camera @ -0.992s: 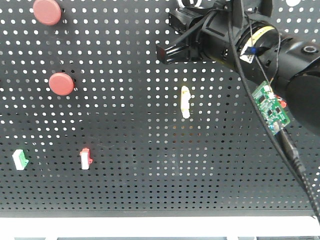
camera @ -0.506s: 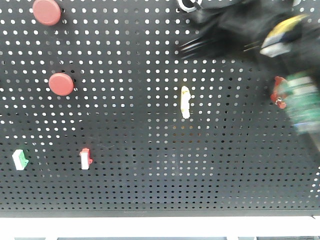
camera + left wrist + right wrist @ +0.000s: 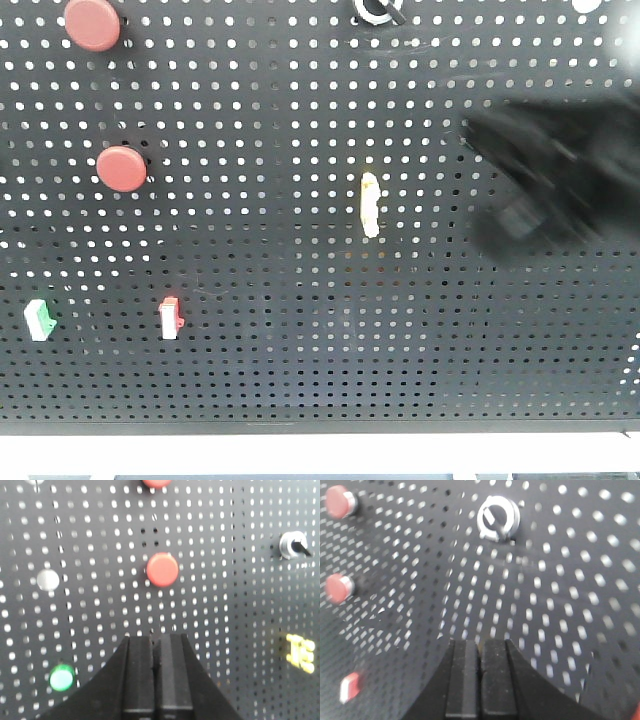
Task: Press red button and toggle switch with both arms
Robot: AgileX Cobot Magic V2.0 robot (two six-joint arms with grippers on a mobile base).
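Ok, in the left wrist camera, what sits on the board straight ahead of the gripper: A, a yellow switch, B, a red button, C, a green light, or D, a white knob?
B: the red button sits directly above the shut left gripper, centred on its line.

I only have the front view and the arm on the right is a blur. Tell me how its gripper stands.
Observer: In the right wrist view the right gripper is shut, its fingers pressed together, touching nothing.
Operator: Say what it faces.
Observer: A round silver switch on the black board, up ahead of the fingertips and apart from them.
Operator: Now report the left gripper.
Observer: The left gripper is shut too; a red button sits on the board just above its fingertips, with a clear gap between.
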